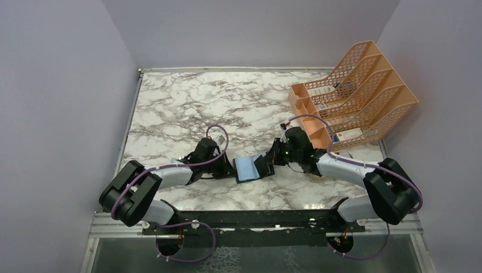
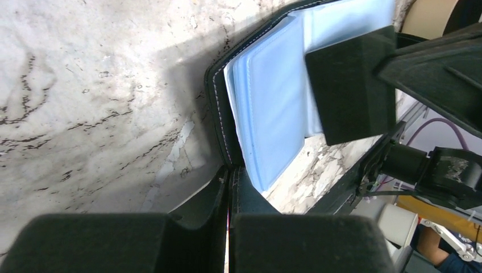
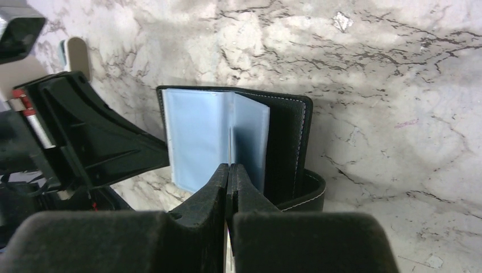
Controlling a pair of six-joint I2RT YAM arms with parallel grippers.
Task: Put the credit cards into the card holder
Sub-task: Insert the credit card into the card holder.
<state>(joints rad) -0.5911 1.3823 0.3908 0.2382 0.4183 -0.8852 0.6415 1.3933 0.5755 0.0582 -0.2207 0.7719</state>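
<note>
card holder point(image 3: 287, 148) open, rack point(image 1: 355, 94) only overhead

Bright, even overhead light, soft shadows; wrist views blur up close.

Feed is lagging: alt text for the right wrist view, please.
A black card holder lies open on the marble table, pale blue sleeves showing. The right gripper, shut, holds a black card above the sleeves; the left gripper meets the holder's side edge.

Can't tell if the blue sleeves point(image 3: 196, 136) in the card holder point(image 3: 287, 142) hold anything. Left wrist view chops the holder off at the top, and box labels point(image 1: 327, 90) in the orange file rack point(image 1: 372, 94) are too tiny to read.
</note>
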